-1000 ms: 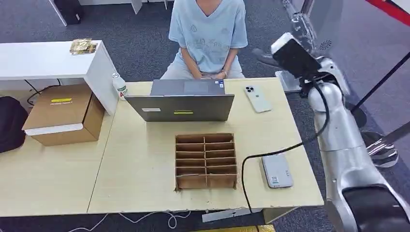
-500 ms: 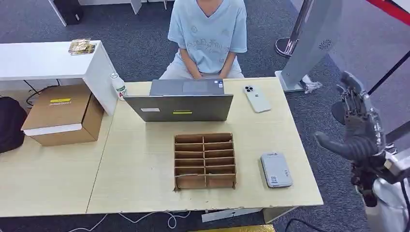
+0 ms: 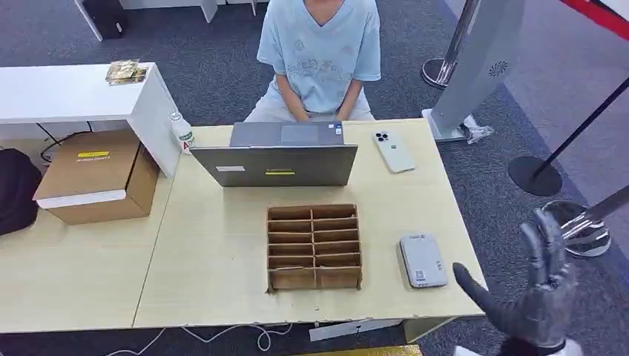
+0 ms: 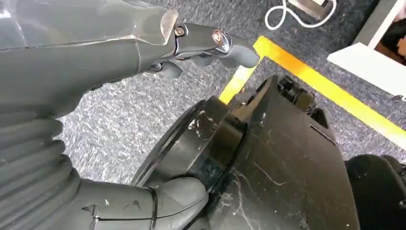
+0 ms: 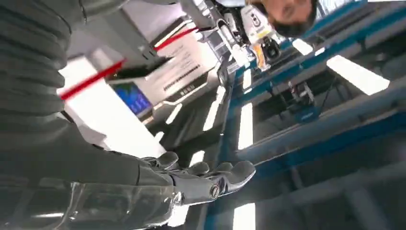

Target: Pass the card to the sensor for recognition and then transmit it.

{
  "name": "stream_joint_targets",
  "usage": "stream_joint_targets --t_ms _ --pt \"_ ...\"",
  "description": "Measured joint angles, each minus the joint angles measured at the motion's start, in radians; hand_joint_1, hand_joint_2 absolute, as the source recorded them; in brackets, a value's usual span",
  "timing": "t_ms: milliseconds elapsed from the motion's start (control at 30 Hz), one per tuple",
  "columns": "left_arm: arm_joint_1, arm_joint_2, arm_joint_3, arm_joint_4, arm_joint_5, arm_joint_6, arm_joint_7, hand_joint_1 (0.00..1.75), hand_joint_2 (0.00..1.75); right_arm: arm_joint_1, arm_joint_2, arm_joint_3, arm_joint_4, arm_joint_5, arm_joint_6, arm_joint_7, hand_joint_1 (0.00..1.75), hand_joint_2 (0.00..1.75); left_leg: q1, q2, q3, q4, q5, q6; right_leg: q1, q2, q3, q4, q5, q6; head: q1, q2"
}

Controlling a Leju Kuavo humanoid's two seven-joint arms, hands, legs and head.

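Note:
The grey card sensor lies flat on the wooden table, near its front right corner. My right hand is just off that corner, to the right of the sensor and apart from it. Its fingers point up, its thumb reaches toward the table, and it holds nothing. In the right wrist view the same hand has straight fingers against a ceiling with strip lights. My left hand hangs over grey carpet, fingers stretched out and thumb apart, also holding nothing.
A cardboard divider box stands left of the sensor. Behind it are an open laptop and a white phone, with a person seated at the far side. A bottle, a carton and stanchion bases surround the table.
My right arm has come down from high at the right to low beside the table's front right corner. The black cable that lay across the table went with it.

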State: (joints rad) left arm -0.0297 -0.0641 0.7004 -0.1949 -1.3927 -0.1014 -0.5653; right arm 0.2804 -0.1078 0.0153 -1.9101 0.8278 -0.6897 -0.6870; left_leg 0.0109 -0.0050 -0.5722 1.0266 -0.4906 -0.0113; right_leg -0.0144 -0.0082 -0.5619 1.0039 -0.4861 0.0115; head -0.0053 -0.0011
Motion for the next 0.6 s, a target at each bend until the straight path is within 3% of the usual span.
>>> stream_joint_targets --t_ms 67,167,300,400,467,600 --pt "0.001 -0.005 0.0 0.0 -0.001 0.013 0.001 0.0 1.75 0.009 0.079 -0.002 -0.018 0.141 -0.002 0.0 0.0 1.75 0.0 0.0 0.0 0.0 0.0 0.0 0.0 0.0 0.0 0.0 0.0 0.0 0.001 0.0" --pt "0.002 -0.01 0.0 0.0 0.001 0.024 0.002 0.0 1.75 0.011 0.166 -0.004 -0.038 0.243 -0.004 0.0 0.0 1.75 0.0 0.001 0.0 0.0 0.001 -0.001 0.0 0.001 0.0 0.0 0.0 0.0 0.001 0.0" --pt "0.002 -0.015 0.0 0.0 0.001 0.046 0.01 0.0 1.75 0.005 0.252 -0.009 -0.049 0.386 -0.004 0.0 0.0 1.75 0.0 0.001 0.0 0.0 0.001 -0.001 0.0 0.001 0.001 0.0 0.0 0.0 0.001 0.0" --pt "0.002 -0.016 0.0 0.0 0.001 0.057 0.01 0.0 1.75 0.003 0.297 -0.029 -0.042 0.578 -0.005 0.035 0.0 1.75 0.0 0.001 0.0 0.0 0.001 -0.001 -0.001 0.0 0.001 0.0 0.0 0.0 0.001 0.0" --pt "0.002 -0.018 0.0 0.0 -0.002 0.059 0.008 0.0 1.75 0.008 0.293 -0.029 -0.016 0.7 -0.005 0.199 0.0 1.75 -0.001 0.0 0.0 0.0 0.001 -0.001 -0.001 0.0 0.001 0.0 0.0 0.0 0.001 0.0" --pt "0.004 -0.02 0.001 0.0 0.006 0.061 -0.013 0.0 1.75 0.007 0.197 0.005 0.112 0.74 0.015 0.523 0.0 1.75 -0.001 0.0 -0.001 0.0 0.0 0.0 -0.001 0.0 0.002 0.0 0.0 0.0 0.001 0.0"
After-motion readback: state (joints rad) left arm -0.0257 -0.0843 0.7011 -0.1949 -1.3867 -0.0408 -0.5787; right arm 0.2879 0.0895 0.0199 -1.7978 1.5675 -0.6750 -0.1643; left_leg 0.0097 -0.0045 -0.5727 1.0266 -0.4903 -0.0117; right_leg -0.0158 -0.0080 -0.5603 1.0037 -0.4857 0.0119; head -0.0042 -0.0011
